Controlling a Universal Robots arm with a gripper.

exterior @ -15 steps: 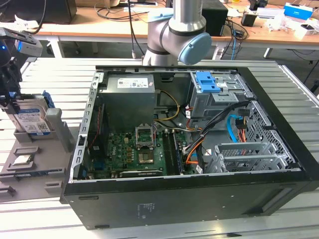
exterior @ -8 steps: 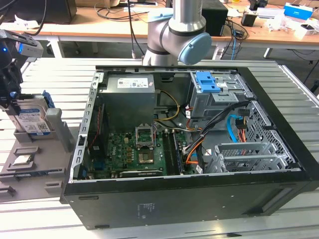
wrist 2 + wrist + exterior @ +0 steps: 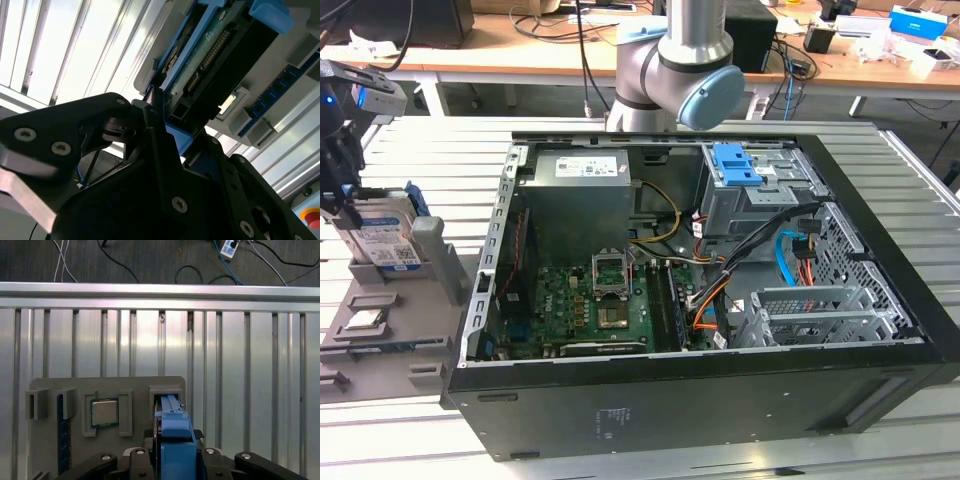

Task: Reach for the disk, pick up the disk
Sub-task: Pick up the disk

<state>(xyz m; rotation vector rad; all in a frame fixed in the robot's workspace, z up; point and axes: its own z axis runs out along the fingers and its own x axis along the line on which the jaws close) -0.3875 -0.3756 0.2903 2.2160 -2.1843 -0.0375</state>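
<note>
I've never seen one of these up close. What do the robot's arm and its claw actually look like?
The arm is a smooth silver-grey tube with rounded grey joints, one closed by a pale blue round cap. The gripper is matte black, built of angular linked plates dotted with small silver screws, beside a grey metal block.

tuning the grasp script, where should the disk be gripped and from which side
Take the disk by its upper edge, across the two broad faces, coming down from above. It stands on edge in the grey holder, whose walls box in its lower part; the top with the blue bracket stands free.
</note>
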